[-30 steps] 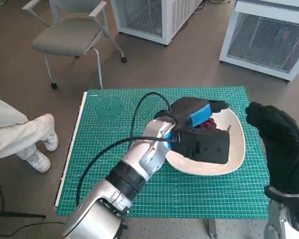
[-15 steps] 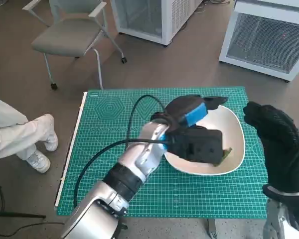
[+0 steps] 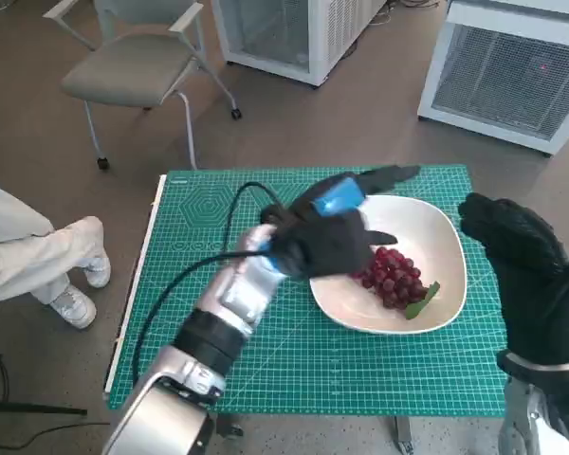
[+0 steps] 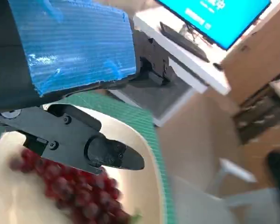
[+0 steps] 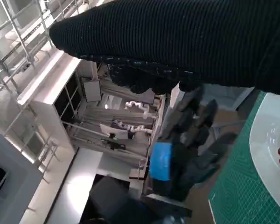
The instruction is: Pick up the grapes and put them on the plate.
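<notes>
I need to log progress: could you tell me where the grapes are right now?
In the head view, the grapes lie on the white plate, right of the left hand.

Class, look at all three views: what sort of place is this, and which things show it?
Probably a robotics lab or workshop: a green cutting mat, white vented cabinets and a lit monitor.

Red grapes (image 3: 391, 276) with green leaf lying in white plate (image 3: 449, 248) on green cutting mat (image 3: 199, 284); left hand (image 3: 337, 232) empty above plate rim; right hand (image 3: 512, 251) raised beside plate.
</notes>
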Robot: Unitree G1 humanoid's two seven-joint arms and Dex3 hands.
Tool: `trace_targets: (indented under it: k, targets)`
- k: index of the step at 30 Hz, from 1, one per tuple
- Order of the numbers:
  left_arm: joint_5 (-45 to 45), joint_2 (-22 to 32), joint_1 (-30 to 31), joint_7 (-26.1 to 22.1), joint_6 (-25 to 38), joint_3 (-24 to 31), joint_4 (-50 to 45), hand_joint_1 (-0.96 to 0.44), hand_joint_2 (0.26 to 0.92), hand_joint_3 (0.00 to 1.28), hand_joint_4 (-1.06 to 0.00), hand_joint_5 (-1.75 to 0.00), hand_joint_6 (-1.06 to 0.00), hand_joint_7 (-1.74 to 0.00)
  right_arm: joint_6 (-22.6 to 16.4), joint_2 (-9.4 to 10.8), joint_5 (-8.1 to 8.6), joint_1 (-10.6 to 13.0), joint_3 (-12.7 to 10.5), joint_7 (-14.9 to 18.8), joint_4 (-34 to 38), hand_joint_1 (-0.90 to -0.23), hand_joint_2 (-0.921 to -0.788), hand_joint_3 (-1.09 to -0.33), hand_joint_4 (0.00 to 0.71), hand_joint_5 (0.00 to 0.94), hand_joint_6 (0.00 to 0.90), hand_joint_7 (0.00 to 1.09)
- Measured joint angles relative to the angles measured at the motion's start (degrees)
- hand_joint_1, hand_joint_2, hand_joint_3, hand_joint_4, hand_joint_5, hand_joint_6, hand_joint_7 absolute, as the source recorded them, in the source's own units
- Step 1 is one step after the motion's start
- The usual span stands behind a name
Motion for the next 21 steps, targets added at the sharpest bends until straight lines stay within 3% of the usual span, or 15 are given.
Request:
trace_targets:
  k: [11, 21]
  targets:
    - [-10.48, 2.49, 6.99, -5.57, -3.03, 7.85, -6.34, -0.55, 0.921, 0.09, -0.34, -0.01, -0.42, -0.03, 0.43, 0.03, 0.01, -0.22, 0.12, 0.00, -0.01, -0.513, -0.921, -0.570, 0.333, 0.398, 0.180, 0.87]
    - [-28.67, 2.17, 15.36, -17.46, -7.05, 18.35, -9.18, -0.45, 0.921, 0.07, -0.30, 0.00, -0.41, -0.01, 0.54, 0.03, -0.18, -0.61, 0.38, 0.00, -0.02, -0.511, -0.921, -0.569, 0.329, 0.390, 0.184, 0.87]
